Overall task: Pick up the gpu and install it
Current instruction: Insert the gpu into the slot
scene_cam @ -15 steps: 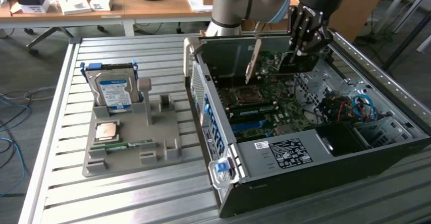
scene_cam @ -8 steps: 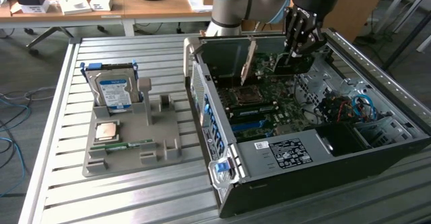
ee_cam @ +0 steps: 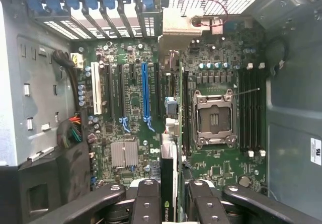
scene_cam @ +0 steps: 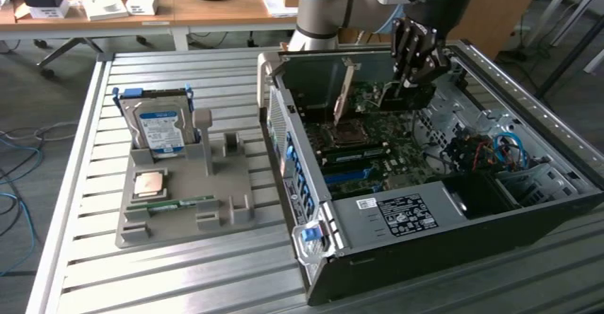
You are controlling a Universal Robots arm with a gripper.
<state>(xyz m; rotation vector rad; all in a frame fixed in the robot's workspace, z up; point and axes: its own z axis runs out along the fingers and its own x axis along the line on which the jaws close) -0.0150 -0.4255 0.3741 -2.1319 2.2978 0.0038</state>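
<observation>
The gpu [scene_cam: 378, 96] is standing on edge inside the open computer case [scene_cam: 397, 257], above the motherboard [ee_cam: 131, 108]. Its silvery bracket [scene_cam: 346, 88] is pointing toward the exterior view's left. The gripper [scene_cam: 415, 80] is pinching the card from above, with one finger pressing on each flat face. In the wrist view the card is showing edge-on between the two dark fingers [ee_cam: 148, 194]. It is running in line with the expansion slots, between the blue slot [ee_cam: 145, 93] and the empty processor socket [ee_cam: 214, 118]. Whether its lower edge is touching a slot cannot be told.

The case is lying on its side on the slatted metal desk [scene_cam: 189, 278], with its side panel off. To the exterior view's left of the case, just beside it, a grey holder [scene_cam: 226, 218] is sitting on the desk. A hard drive with a blue label [scene_cam: 160, 130] is standing upright at the holder's far end. A square processor chip [scene_cam: 151, 184] and a narrow green memory stick [scene_cam: 175, 203] are lying flat nearer the camera.
</observation>
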